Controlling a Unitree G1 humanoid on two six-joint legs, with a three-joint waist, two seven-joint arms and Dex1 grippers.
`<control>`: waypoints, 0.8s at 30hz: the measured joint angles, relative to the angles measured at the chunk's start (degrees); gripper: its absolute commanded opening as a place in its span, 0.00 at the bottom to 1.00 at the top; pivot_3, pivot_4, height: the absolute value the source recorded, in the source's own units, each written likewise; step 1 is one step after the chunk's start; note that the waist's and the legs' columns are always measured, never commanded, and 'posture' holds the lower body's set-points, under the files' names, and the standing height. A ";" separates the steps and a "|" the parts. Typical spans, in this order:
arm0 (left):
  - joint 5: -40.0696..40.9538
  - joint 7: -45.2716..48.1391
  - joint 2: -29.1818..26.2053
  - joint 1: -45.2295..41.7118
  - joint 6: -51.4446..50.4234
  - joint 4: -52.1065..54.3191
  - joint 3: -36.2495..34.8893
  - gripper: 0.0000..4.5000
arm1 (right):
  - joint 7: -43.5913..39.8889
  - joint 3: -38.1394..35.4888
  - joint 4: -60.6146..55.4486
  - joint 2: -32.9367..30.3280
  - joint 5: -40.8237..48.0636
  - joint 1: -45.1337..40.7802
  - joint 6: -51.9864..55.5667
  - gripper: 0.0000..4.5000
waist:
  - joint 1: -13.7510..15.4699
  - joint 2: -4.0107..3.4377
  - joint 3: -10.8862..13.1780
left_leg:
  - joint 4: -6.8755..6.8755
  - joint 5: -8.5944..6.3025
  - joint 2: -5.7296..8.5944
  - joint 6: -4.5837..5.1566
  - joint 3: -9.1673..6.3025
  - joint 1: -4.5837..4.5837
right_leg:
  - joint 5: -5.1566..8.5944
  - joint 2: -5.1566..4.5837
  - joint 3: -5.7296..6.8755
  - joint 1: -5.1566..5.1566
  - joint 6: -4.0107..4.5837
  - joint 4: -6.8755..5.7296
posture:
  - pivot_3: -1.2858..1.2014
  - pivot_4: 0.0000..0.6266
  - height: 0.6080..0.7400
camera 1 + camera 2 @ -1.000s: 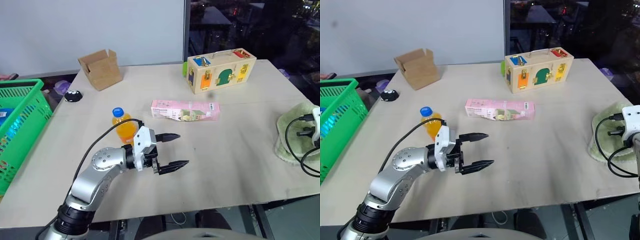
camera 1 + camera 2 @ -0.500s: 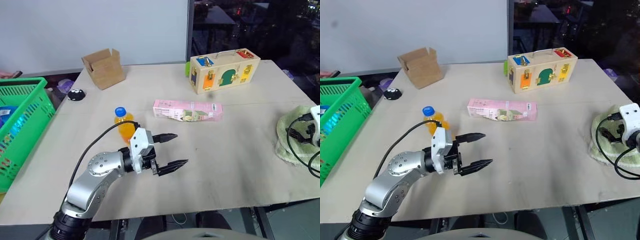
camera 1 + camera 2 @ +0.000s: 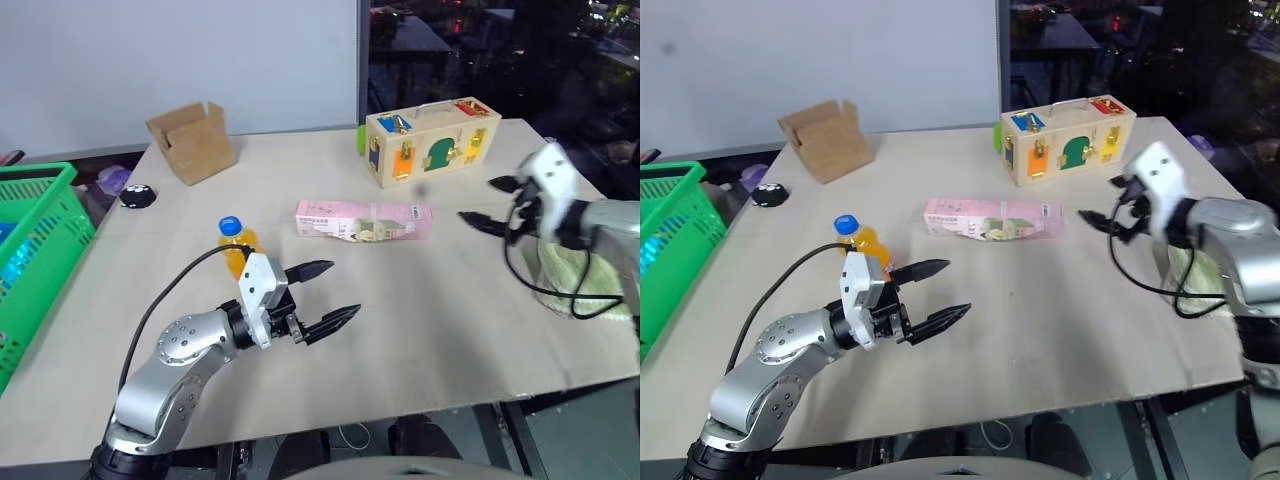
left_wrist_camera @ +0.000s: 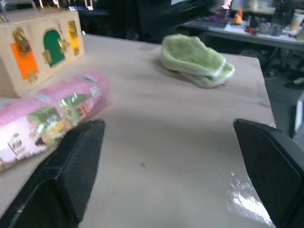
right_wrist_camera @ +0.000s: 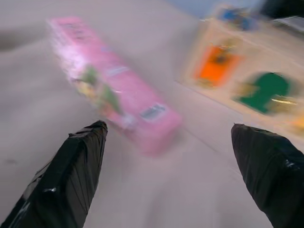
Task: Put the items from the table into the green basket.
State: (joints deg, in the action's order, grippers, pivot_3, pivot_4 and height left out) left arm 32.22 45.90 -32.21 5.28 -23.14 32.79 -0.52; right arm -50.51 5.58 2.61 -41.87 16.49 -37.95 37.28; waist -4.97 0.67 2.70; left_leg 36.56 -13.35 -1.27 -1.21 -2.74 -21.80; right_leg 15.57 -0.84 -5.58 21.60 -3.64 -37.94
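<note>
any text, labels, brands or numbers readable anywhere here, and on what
No text can be quoted from these views.
Pink carton: printed pictures and small label patches, lettering too small and blurred to read.
Orange-drink bottle: no label legible.
Wooden latch box: coloured doors and metal latches, no lettering seen.
Cardboard box: plain, no print seen.

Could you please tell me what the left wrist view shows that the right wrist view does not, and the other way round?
The left wrist view has the fluffy pale-green cloth lying on the large beige table beyond the open left hand. The right wrist view has the open right hand. Both share the long flat pink carton with printed pictures and the wooden box with coloured latched doors.
</note>
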 measured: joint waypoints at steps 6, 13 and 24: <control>0.05 -0.54 -0.80 7.02 0.86 4.83 -2.60 1.00 | -7.18 11.40 28.25 9.32 -10.09 -16.41 -14.02 0.98 | 2.00 -0.02 0.02 | -0.26 -0.02 -0.01 0.02 -0.10 -0.07 | -0.01 -0.01 0.10 0.16 0.03 0.00 | 0.57 0.00 1.00; -0.51 -4.87 0.48 17.41 2.80 13.58 -4.77 1.00 | -5.39 19.58 60.83 20.05 -24.50 -30.20 -30.72 0.98 | 5.81 -0.13 0.09 | -0.35 -0.03 0.01 0.01 -0.15 -0.05 | 0.01 -0.04 0.21 0.19 0.09 -0.01 | 0.62 0.00 1.00; -1.68 -7.35 2.08 23.39 6.70 15.09 -7.06 1.00 | -6.39 19.24 73.93 23.87 -32.05 -35.14 -28.39 0.98 | 8.92 -0.19 0.12 | -0.28 -0.01 0.02 -0.02 -0.15 -0.03 | 0.10 -0.02 0.21 0.17 0.24 -0.04 | 0.63 0.00 1.00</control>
State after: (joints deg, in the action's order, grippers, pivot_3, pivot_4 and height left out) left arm 30.54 38.55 -30.13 28.67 -16.44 47.88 -7.58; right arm -56.90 24.81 76.54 -18.00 -15.56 -73.08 8.89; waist 3.94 0.49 2.82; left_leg 36.28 -13.36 -1.25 -1.23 -2.89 -21.83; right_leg 15.67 -0.86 -5.36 21.77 -3.40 -37.98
